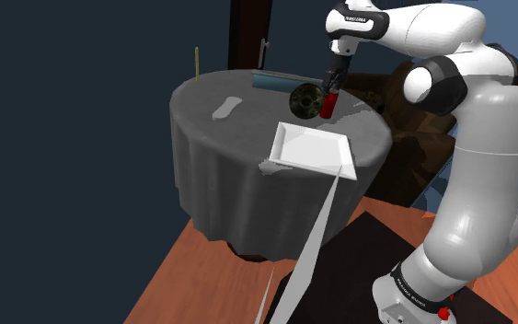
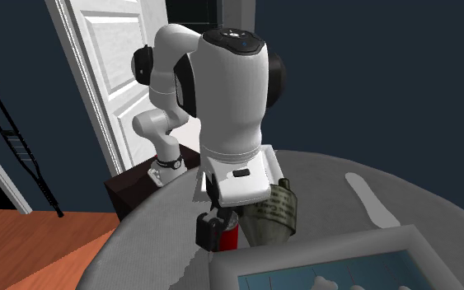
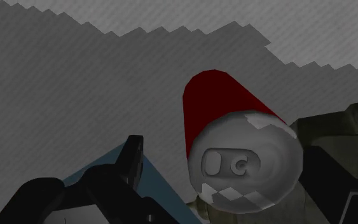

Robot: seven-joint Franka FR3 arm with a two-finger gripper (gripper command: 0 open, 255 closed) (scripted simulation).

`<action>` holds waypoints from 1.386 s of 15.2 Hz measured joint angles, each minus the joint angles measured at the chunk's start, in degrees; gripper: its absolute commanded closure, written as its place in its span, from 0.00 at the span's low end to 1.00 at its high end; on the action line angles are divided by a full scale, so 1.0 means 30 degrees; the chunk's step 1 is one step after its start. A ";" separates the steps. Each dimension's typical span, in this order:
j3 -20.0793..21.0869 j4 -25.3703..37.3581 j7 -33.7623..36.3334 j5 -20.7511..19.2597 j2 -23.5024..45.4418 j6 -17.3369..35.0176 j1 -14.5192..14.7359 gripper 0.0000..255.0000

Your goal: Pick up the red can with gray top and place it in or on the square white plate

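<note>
The red can with a grey top [image 1: 328, 107] stands upright on the round grey-clothed table [image 1: 238, 175], just beyond the far corner of the square white plate [image 1: 314, 147]. My gripper [image 1: 332, 90] hangs right over the can, open, with its fingers lowered around the top. In the wrist view the can [image 3: 244, 156] lies between the two fingers; the left finger [image 3: 131, 162] stands clearly apart from it. From the second exterior view the gripper [image 2: 220, 229] straddles the can [image 2: 233, 237], and the plate [image 2: 337, 262] lies behind it.
A dark olive round object [image 1: 305, 99] sits tight against the can [image 2: 275, 210]. A flat, framed teal panel [image 1: 275, 81] lies behind it, a grey spoon-like piece [image 1: 226, 109] lies toward the shoulder view's left, and a thin yellow stick [image 1: 196, 63] stands at the table's far edge.
</note>
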 measured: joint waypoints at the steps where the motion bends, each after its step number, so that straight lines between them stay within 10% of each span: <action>1: -0.0008 -0.0077 0.0009 -0.0011 -0.0035 0.0062 0.0016 0.00; 3: -0.0024 -0.0196 0.0000 -0.0026 -0.0093 0.0142 0.0028 0.00; 4: -0.0026 -0.0161 -0.0002 -0.0022 -0.0066 0.0113 0.0022 1.00; 21: 0.0058 0.2102 0.0024 0.0158 0.0575 -0.1760 -0.0204 1.00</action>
